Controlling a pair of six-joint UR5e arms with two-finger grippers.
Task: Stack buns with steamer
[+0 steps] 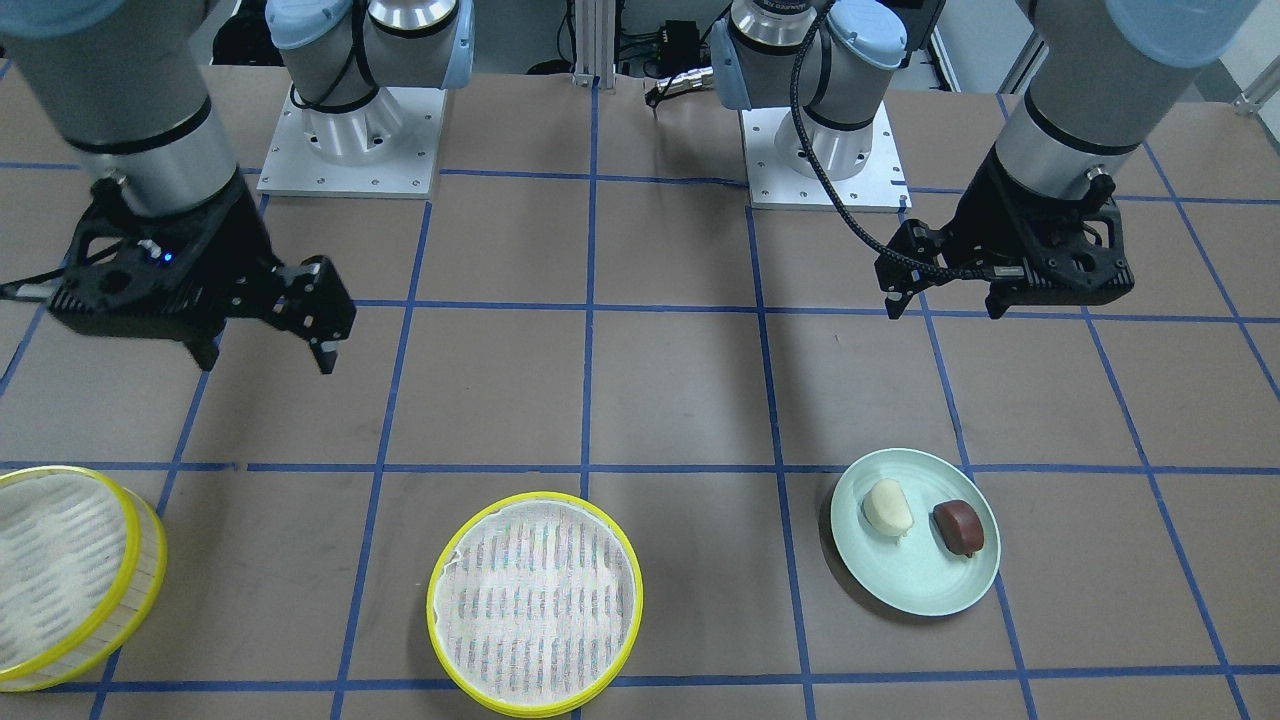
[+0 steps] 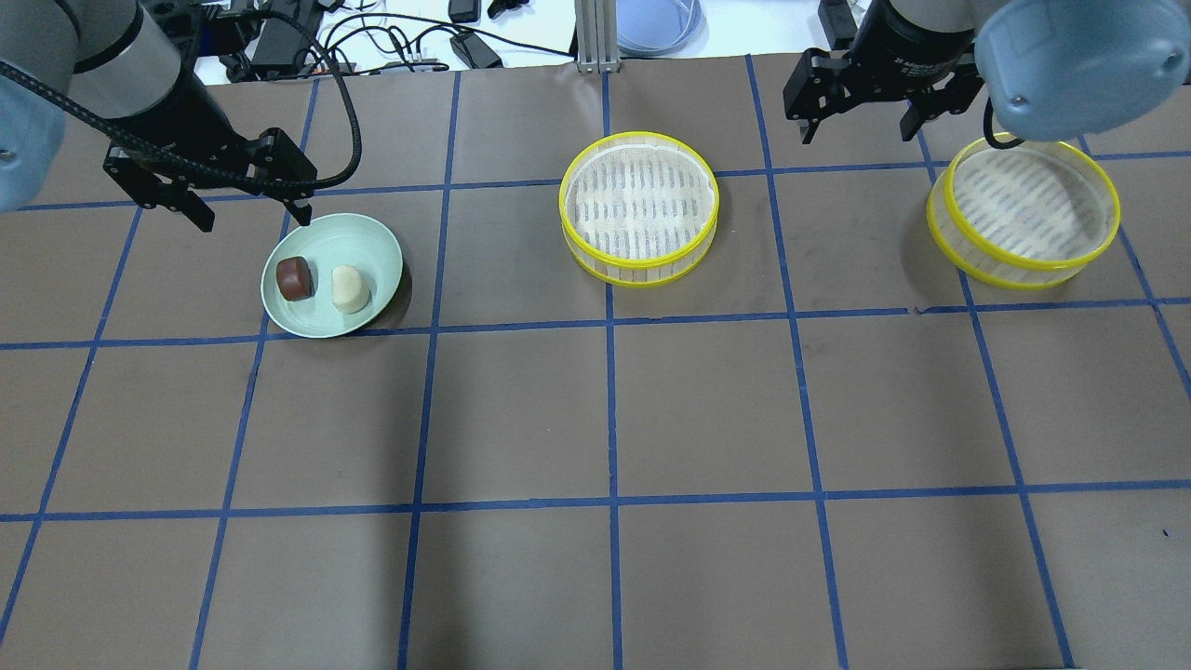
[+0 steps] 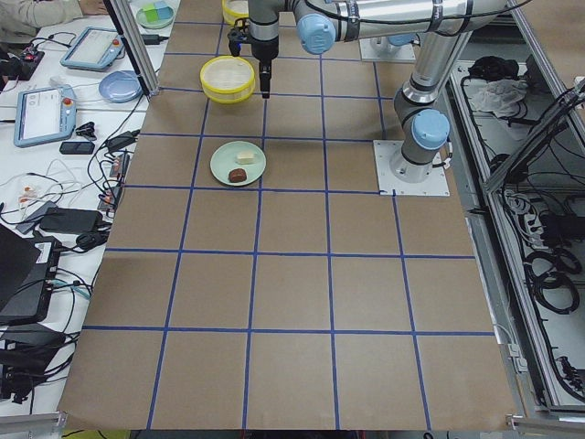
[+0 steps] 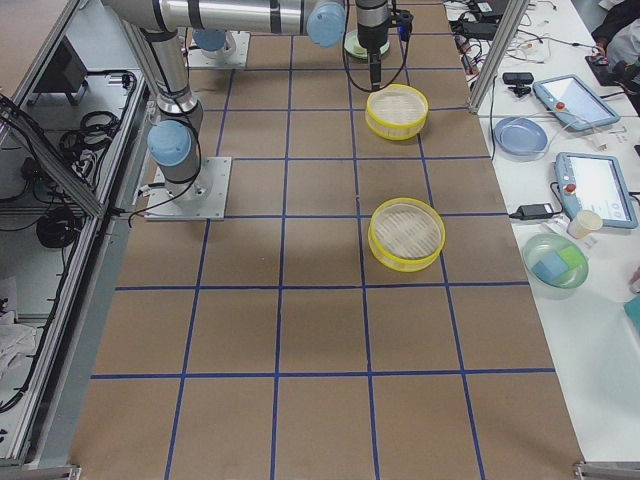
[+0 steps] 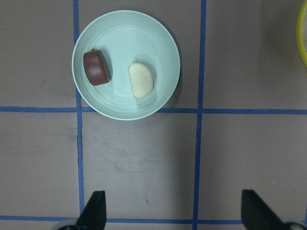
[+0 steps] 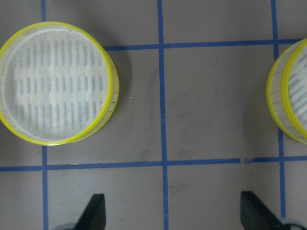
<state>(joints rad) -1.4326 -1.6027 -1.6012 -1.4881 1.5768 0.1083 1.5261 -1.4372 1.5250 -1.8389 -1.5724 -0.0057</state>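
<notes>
A creamy-white bun [image 1: 888,506] and a glossy reddish-brown bun [image 1: 959,527] lie side by side on a pale green plate [image 1: 920,590]. They also show in the overhead view, the white bun [image 2: 349,288] and the brown bun [image 2: 294,278], and in the left wrist view. My left gripper [image 2: 253,221] is open and empty, hovering above the table just behind the plate [image 2: 372,247]. A yellow-rimmed steamer basket [image 2: 638,207] with a white liner stands empty mid-table. My right gripper [image 2: 858,130] is open and empty, raised between that basket and a second steamer [image 2: 1023,214].
The second steamer is a single basket with a yellow rim at top and bottom. Brown table covering with blue tape grid lines. The arm bases [image 1: 350,130] stand at the robot's side of the table. Tablets and cables lie beyond the far edge.
</notes>
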